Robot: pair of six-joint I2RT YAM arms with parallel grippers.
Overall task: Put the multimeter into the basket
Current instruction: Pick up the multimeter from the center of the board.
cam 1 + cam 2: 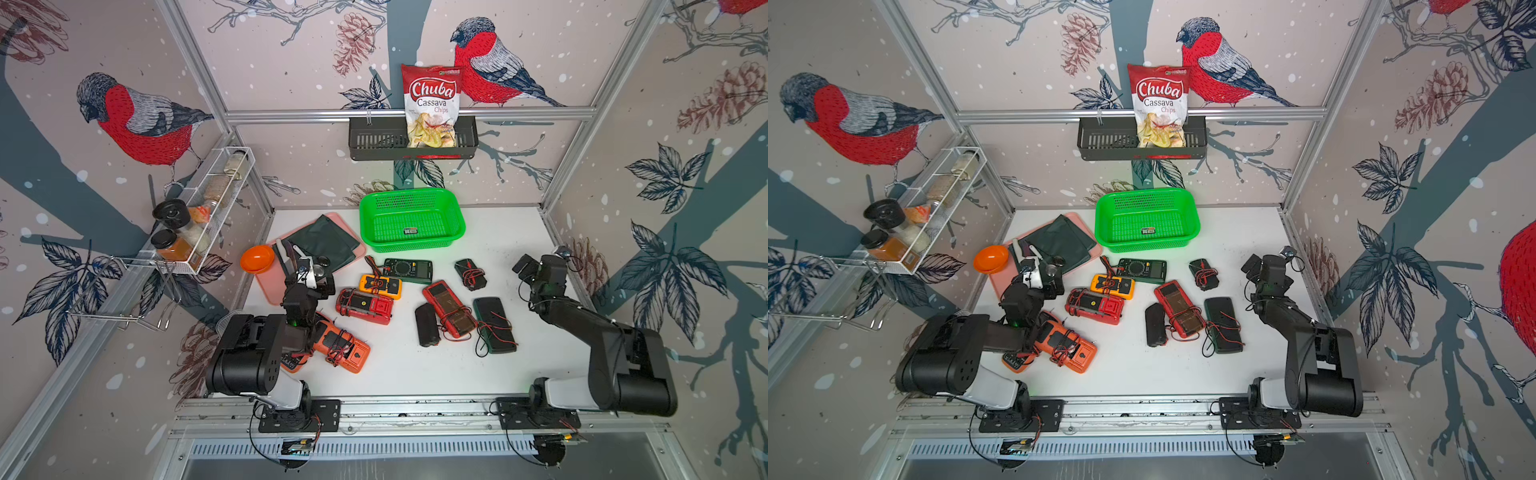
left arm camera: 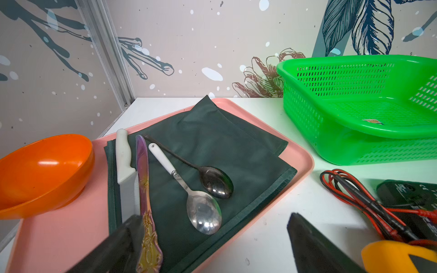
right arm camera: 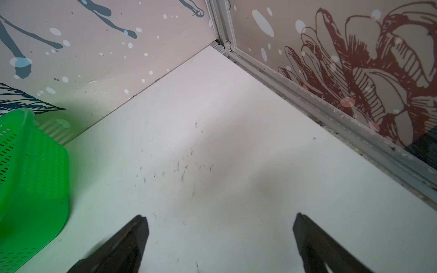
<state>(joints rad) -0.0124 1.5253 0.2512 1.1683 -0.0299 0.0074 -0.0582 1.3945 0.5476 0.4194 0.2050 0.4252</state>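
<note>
Left end effector [image 2: 212,221]: jaws wide apart, nothing between them, hanging over the near corner of the pink tray [image 2: 305,160] by the left edge of the tabletop [image 1: 415,374]. Right end effector [image 3: 220,219]: equally wide, empty, over bare surface near the right edge. Basket [image 1: 409,192] sits mid far edge, holding only a small label [image 1: 410,231]. Yellow multimeter [image 1: 380,286], like the others around it, lies loose mid-tabletop, well short of the basket. Leads [image 1: 336,351] are wound round the bodies, presumably so nothing trails on a lift. Wide jaws should suit a grip across a case
</note>
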